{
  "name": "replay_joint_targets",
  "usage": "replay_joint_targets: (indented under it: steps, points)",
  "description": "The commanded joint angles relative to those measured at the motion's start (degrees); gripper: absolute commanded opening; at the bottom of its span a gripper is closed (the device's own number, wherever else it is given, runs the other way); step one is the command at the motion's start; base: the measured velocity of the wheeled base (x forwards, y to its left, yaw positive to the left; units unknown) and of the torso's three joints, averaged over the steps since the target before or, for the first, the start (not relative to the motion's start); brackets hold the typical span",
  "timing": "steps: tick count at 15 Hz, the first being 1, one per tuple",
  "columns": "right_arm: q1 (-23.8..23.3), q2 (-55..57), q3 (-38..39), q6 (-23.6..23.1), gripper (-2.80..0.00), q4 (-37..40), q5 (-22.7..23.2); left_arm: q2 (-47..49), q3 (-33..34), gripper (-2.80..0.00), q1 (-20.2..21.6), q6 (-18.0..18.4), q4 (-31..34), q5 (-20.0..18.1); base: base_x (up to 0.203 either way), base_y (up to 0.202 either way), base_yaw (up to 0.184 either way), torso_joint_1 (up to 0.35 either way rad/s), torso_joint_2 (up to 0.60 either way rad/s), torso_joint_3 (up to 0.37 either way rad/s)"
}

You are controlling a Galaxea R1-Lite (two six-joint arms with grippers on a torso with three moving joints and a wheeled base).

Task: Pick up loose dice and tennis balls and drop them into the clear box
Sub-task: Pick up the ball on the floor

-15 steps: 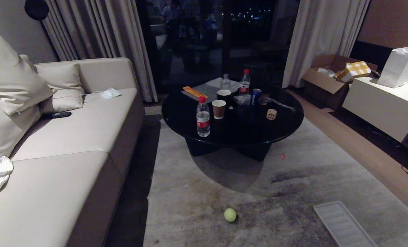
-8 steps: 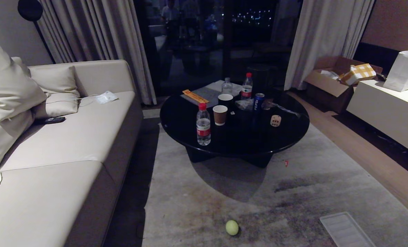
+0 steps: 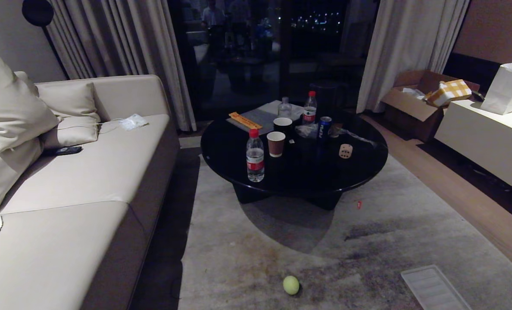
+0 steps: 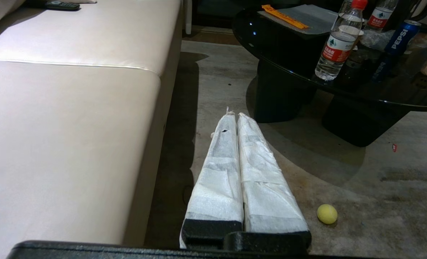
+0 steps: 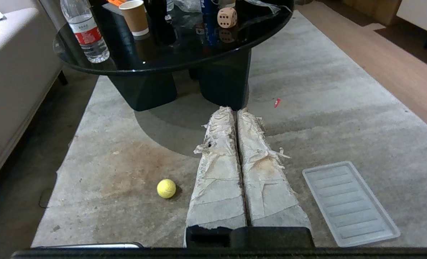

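– Beige sofa [image 3: 88, 181] at far left; nothing of the task on it?
– Nothing seen there. Next along, left gripper [image 4: 235, 116]: wrapped fingers pressed flat together, holding nothing, hanging above the rug [image 3: 247, 241] beside the sofa's edge.
– And the nearest target?
– Tennis ball [image 3: 291, 285], alone on the rug, in front of the black round table [image 3: 238, 172], well apart from its base. Only one in view. Lies between the two arms, low and a little right of the middle in the head view, so probably a shade nearer the right one. Round, so no long axis to line up with.
– Up on the table?
– Water bottle [image 3: 255, 153] and paper cup [image 3: 276, 144] towards the left, can [image 3: 323, 126] further back, then the dice [image 3: 345, 151] towards the right side, sitting square on the glossy top, apart from the rest. Beyond both arms, higher than the ball.
– Right gripper [image 5: 235, 109]?
– Closed tight too, tape frayed, empty, above the rug just beside the ball. Needs opening before any grab.
– Containers?
– Ribbed clear box [image 3: 432, 288] flat on the rug at far right, past the right gripper. It's open and empty. Cup's contents hidden.
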Motion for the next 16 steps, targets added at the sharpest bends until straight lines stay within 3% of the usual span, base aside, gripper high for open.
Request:
replay_joint_targets:
  steps: [1,16]
  points:
    - [-0.02,0.07,0.00,0.53,-2.80,0.00,-0.11,0.02,0.09,-2.80,0.00,0.00,0.02,0.03,0.000,0.000,0.000,0.000,0.00,0.000]
    - [0.01,0.07,0.00,0.53,-2.80,0.00,-0.11,0.09,0.09,-2.80,0.00,-0.26,-0.15,0.16,0.000,0.000,0.000,0.001,0.00,0.027]
